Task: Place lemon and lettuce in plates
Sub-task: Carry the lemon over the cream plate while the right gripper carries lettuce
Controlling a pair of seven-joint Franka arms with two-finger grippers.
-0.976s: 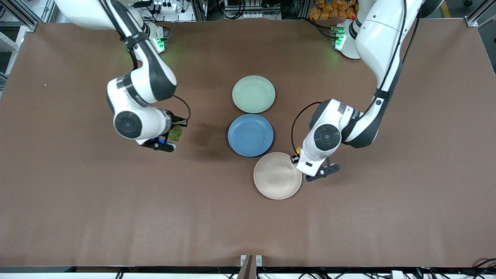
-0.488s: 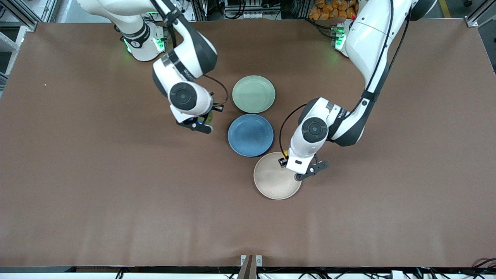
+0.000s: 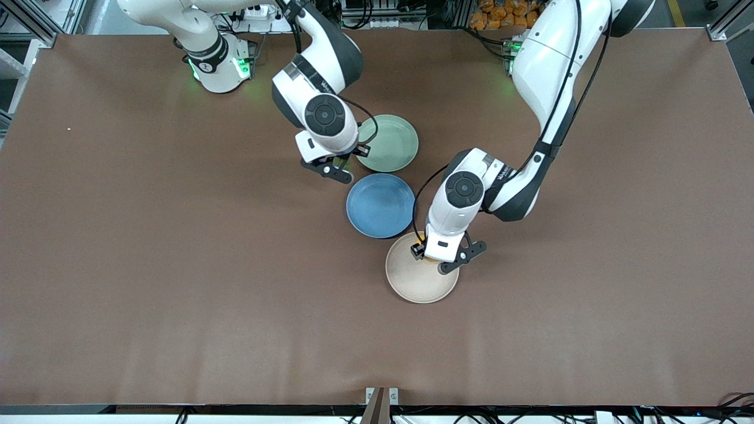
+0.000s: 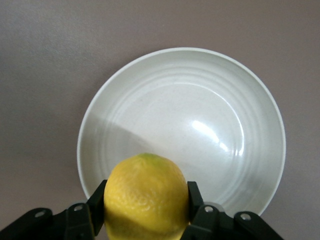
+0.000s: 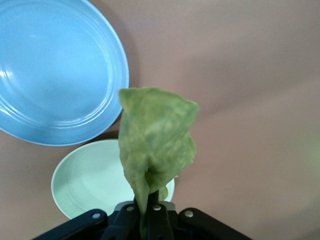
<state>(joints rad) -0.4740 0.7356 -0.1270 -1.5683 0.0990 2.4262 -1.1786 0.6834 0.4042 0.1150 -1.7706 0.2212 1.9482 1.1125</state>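
My left gripper [image 3: 433, 254] is shut on the yellow lemon [image 4: 146, 197] and holds it over the rim of the beige-pink plate [image 3: 415, 282], on the side nearest the blue plate. That plate fills the left wrist view [image 4: 200, 100]. My right gripper [image 3: 336, 160] is shut on the light-green lettuce [image 5: 155, 140], which hangs from its fingers. It is over the table at the rim of the mint green plate [image 3: 392, 144], toward the right arm's end. The mint plate also shows in the right wrist view [image 5: 90, 185]. Both plates are empty.
A blue plate [image 3: 380, 205] lies between the mint and beige plates, empty, and shows in the right wrist view [image 5: 50, 75]. The three plates sit close together in a line at the middle of the brown table [image 3: 177, 294].
My right arm has swung from the right arm's end of the table to the mint plate's rim, carrying the lettuce. My left gripper has moved with the lemon from beside the beige plate to over it.
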